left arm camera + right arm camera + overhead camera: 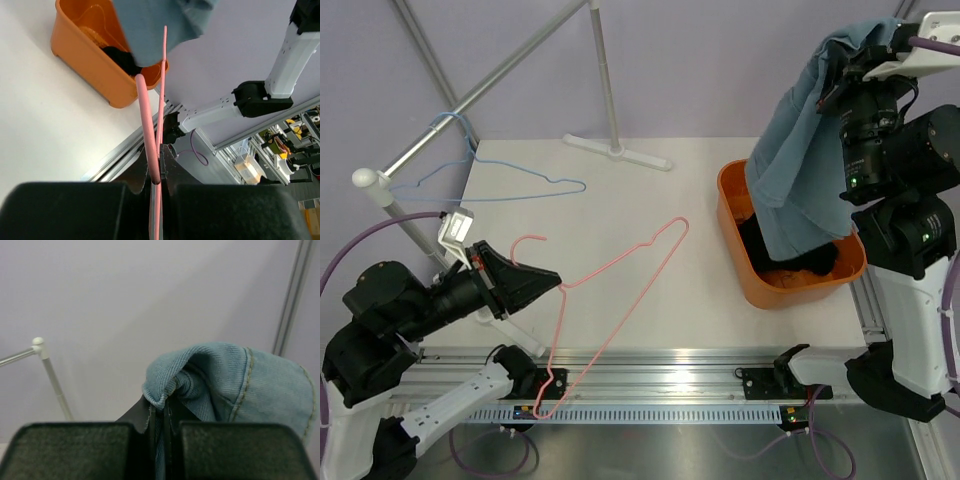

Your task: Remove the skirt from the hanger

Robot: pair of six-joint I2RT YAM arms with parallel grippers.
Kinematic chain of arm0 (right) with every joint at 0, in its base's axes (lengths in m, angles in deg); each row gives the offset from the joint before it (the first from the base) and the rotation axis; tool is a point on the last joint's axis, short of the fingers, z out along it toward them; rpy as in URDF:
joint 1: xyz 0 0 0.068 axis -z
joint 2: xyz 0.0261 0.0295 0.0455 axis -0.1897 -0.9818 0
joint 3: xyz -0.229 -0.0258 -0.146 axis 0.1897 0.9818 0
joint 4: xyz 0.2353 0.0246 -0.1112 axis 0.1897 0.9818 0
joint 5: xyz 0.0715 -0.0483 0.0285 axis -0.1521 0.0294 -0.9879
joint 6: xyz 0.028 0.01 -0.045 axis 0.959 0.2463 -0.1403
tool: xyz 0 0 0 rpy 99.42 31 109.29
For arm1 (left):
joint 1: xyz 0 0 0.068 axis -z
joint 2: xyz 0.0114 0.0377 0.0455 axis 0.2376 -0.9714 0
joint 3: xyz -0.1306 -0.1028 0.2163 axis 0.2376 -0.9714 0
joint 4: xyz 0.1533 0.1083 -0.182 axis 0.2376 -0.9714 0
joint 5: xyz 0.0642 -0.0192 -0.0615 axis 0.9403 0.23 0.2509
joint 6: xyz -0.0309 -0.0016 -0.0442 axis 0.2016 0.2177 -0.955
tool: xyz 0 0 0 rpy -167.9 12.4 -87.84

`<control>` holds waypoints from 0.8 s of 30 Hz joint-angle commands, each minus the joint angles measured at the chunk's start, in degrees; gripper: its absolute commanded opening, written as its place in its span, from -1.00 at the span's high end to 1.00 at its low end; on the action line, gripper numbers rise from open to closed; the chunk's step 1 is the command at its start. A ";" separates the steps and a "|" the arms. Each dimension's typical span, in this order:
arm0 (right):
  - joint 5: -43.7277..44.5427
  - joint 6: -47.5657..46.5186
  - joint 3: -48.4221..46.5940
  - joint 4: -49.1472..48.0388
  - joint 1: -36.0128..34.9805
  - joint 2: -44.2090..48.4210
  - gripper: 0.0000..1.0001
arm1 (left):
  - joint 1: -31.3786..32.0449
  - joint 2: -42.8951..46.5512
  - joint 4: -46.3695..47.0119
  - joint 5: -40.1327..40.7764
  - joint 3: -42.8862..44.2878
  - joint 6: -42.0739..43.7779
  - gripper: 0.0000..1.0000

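Black fingers of the right gripper (159, 407) are pinched tight on a bunched fold of the faded blue denim skirt (795, 150). The skirt hangs free at two o'clock over the table, its lower edge dipping into the orange plastic bin (800, 288) at three o'clock, where dark clothing (810, 262) lies. At eight o'clock the left gripper (555, 283) is clamped on the bare pink wire hanger (620, 260), well apart from the cloth. The skirt looks soft, limp and weighty for a garment, with pale stitched seams. It seems unlikely to slip, and a thick seam or gathered edge looks the surest hold. By appearances, it is fully off the hanger.
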 commanded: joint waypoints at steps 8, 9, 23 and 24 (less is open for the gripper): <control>2.64 -2.86 -0.13 -4.77 8.13 -1.02 1.00 | -0.08 4.77 -0.97 -1.75 -6.37 -1.25 1.00; 2.11 -1.63 1.10 -5.30 8.74 -0.31 1.00 | -0.08 4.95 -1.24 -1.49 -6.64 -1.25 1.00; -0.71 7.60 19.47 -6.54 16.57 8.83 1.00 | -0.08 6.27 -3.62 -0.17 -8.05 -1.60 1.00; -0.62 8.04 21.66 -6.71 16.92 9.18 1.00 | -0.08 6.36 -3.44 -0.26 -8.31 -1.68 1.00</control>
